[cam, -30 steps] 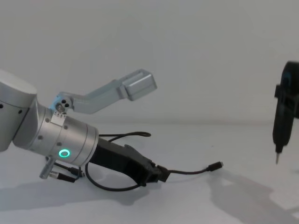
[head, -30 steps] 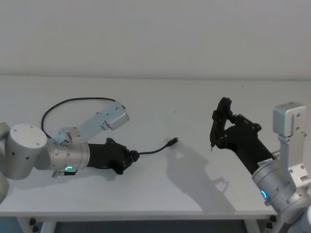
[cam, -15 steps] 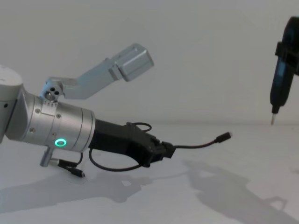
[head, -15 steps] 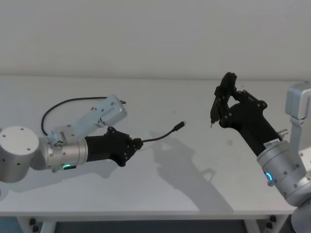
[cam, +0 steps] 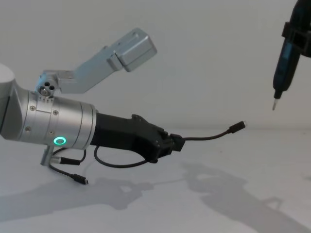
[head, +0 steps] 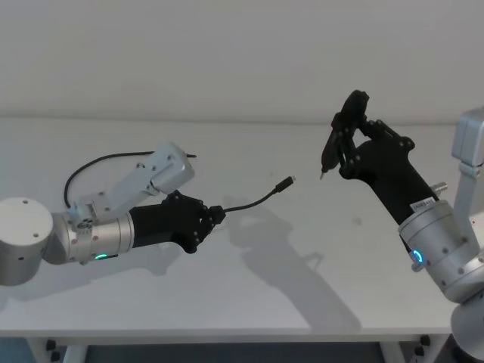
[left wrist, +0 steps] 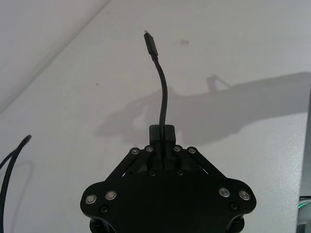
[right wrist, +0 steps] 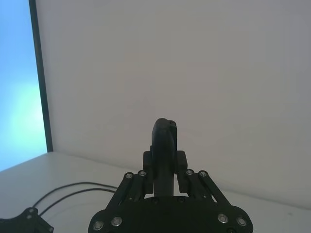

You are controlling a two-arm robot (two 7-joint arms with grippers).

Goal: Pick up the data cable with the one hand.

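One grab done: L gripper [head: 217, 215], 8 o'clock on table [head: 249, 302], clamps data cable [head: 253, 203], plug end airborne. Tail loop looks down at 10 o'clock, so lift unfinished. R gripper [head: 346, 132] rising, 2 o'clock, pinching slim tool [head: 330, 151].

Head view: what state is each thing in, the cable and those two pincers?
Thin black data cable: gripped near one end, plug raised off the white table, rest looping back behind.
Black two-fingered left pincer: shut on the cable.
Black right pincer: shut on a slim black metal-tipped tool, raised in the air.
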